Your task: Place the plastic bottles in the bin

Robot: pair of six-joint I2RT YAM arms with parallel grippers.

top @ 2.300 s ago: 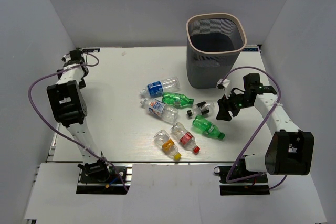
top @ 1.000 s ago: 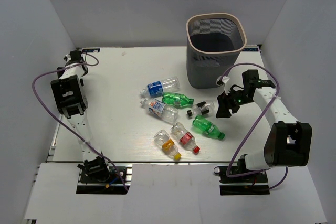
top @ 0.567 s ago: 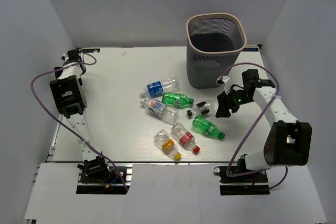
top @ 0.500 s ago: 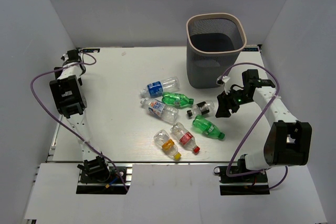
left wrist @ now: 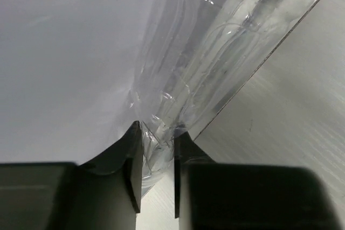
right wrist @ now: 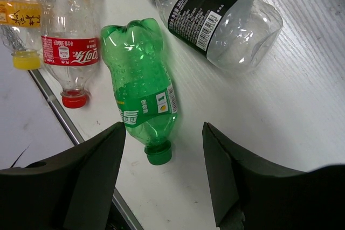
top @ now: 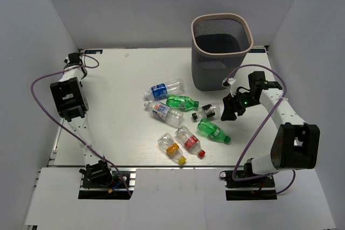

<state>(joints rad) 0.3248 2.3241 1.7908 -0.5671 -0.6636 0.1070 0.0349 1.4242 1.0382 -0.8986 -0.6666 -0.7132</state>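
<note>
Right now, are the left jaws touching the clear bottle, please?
Touching: the left wrist view shows the left gripper with jaws pinching the clear bottle.

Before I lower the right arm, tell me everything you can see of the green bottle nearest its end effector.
The green bottle is translucent green plastic, cap on, with a green label marked white and yellow and a lobed base. It lies on its side on the white table, close beside the red-label bottle; contact is unclear. The open right end effector hangs over its cap end, not touching it.
</note>
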